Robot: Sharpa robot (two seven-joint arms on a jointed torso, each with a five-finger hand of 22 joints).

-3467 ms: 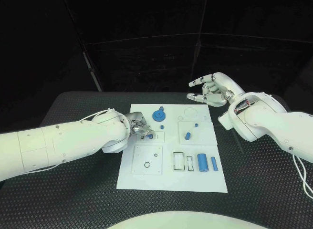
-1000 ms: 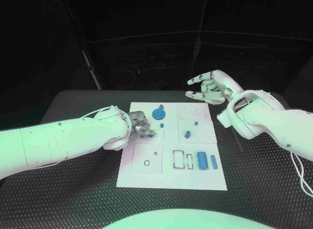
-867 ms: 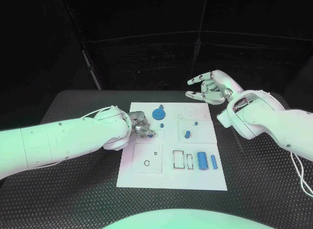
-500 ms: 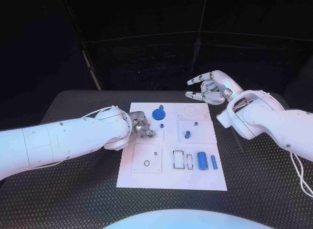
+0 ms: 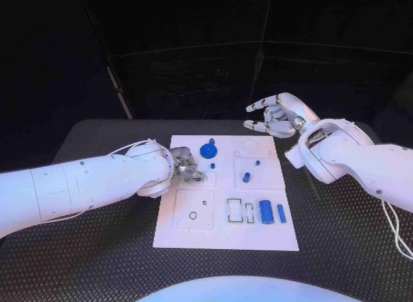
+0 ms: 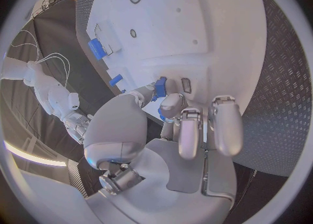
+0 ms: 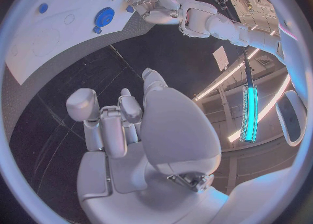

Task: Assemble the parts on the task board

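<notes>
Black table (image 5: 97,251), white task board (image 5: 226,236) at centre: left hand (image 5: 185,165) pinching small blue part (image 6: 159,88) over board's left edge; right hand (image 5: 277,116) raised beyond far edge, fingers partly curled, holding nothing.

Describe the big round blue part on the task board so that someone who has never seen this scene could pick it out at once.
Start at the white task board in the middle of the black table and go to its far end. Just beyond the left hand sits the round blue part. It is a flat disc, wider than any other blue piece; the others are small pegs or slim cylinders.
</notes>
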